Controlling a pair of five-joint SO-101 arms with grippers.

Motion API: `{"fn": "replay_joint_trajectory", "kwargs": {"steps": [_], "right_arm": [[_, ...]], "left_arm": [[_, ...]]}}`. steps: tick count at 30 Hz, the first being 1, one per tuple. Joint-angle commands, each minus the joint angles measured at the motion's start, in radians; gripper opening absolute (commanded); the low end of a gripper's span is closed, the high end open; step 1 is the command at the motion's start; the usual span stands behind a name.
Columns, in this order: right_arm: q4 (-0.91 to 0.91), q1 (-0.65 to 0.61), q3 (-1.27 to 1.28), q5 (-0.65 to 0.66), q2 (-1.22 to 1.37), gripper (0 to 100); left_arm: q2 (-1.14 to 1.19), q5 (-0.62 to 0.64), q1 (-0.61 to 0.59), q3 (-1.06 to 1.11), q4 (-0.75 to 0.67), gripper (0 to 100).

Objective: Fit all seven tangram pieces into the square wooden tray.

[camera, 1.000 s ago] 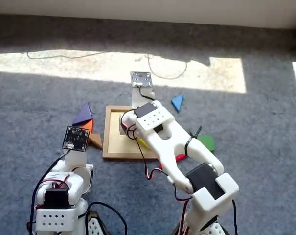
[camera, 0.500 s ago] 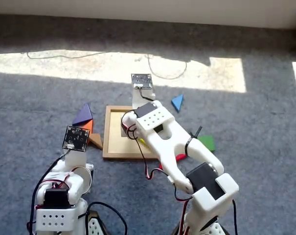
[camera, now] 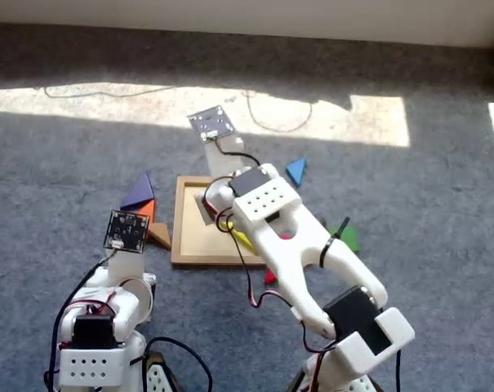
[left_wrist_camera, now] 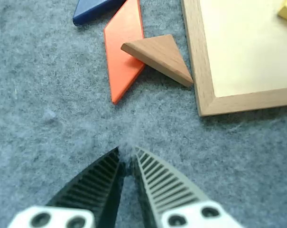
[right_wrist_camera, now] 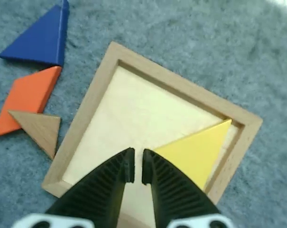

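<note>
The right hand (right_wrist_camera: 137, 166), clenched and empty, hangs over the square wooden tray (right_wrist_camera: 88, 104), where a yellow triangular piece (right_wrist_camera: 195, 153) lies. The left hand (left_wrist_camera: 128, 159), likewise clenched, is low over grey carpet (left_wrist_camera: 48, 118), near a plain wooden triangle (left_wrist_camera: 161, 54) left of the tray.

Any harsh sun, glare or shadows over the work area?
High view: a bright sunlit band crosses the carpet beyond the wooden tray, which lies in shade. Left wrist view: even light, a dark shadow under the brown triangle. Right wrist view: even light, no glare on the yellow triangle.
</note>
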Motion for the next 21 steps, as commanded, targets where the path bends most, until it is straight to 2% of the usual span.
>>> {"fn": "replay_joint_trajectory", "kwargs": {"steps": [1,10,21], "right_arm": [[-0.021,0.010,-0.012,0.015,0.033,1.9],[-0.007,0.114,-0.008,0.017,0.145,1.6],[0.150,0.157,-0.008,0.018,-0.013,1.6]], "left_arm": [[-0.007,-0.005,0.004,0.021,0.003,1],[-0.007,-0.005,0.004,0.021,0.003,1],[-0.007,-0.005,0.004,0.021,0.003,1]]}}
